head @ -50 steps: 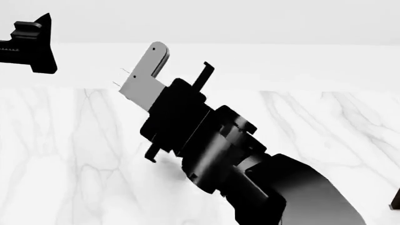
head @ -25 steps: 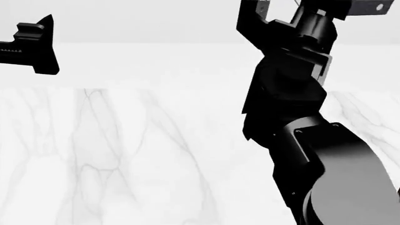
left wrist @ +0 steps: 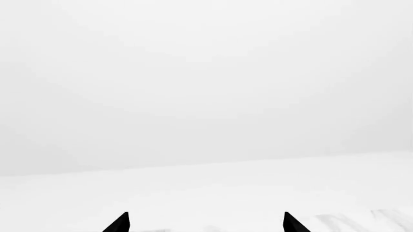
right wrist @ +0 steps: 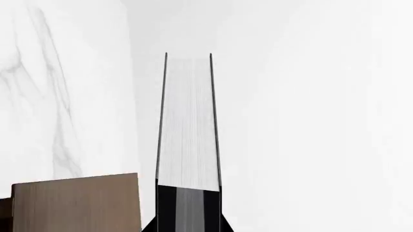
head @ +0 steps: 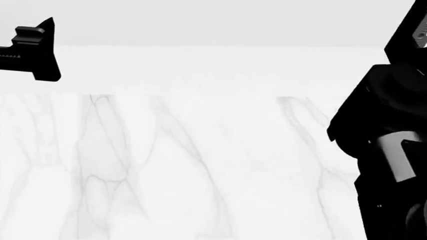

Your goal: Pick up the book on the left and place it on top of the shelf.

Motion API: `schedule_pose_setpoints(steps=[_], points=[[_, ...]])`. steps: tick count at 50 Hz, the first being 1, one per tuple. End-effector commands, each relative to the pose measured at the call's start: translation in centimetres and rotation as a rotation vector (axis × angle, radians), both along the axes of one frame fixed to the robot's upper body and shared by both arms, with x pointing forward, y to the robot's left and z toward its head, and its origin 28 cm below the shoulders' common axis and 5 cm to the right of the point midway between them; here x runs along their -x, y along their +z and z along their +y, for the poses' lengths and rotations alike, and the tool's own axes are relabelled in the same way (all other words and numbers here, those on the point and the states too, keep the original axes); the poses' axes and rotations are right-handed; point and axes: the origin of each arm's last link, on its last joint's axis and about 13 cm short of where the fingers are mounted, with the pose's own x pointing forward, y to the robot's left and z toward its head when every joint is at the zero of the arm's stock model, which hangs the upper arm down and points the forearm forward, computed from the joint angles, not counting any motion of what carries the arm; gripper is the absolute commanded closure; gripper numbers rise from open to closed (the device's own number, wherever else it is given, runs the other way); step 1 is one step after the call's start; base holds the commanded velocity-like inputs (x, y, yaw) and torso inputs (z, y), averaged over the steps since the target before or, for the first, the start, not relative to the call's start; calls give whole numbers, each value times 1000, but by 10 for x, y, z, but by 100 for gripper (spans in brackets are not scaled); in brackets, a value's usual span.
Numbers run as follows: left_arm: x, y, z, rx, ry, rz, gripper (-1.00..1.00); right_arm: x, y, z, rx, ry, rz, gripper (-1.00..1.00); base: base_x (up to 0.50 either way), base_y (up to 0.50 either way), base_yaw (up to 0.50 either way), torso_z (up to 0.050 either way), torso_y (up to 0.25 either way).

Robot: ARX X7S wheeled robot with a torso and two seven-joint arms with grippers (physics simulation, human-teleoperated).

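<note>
The right gripper [right wrist: 187,224] has its fingers clamped on the book [right wrist: 187,125], page edges showing between thin black covers. At 7 o'clock of it shows a brown shelf [right wrist: 77,203] board. The left gripper [left wrist: 205,223] fingers stand wide, holding nothing, over the open marble bench [head: 173,165], clear at 12 o'clock.
</note>
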Motion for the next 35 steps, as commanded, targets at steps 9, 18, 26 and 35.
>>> schedule_pose_setpoints(steps=[9, 18, 26, 35], points=[[1, -3, 1, 1, 5, 4, -100, 36, -13, -53, 133, -351, 74, 100, 0, 0, 0, 0, 1], [1, -5, 1, 1, 4, 9, -100, 47, -27, -62, 156, -435, 145, 100, 0, 0, 0, 0, 1], [2, -8, 3, 4, 8, 15, -100, 49, -39, -65, 104, -444, 155, 100, 0, 0, 0, 0, 0], [3, -9, 4, 4, 11, 18, -100, 48, -51, -61, 51, -427, 153, 100, 0, 0, 0, 0, 1]])
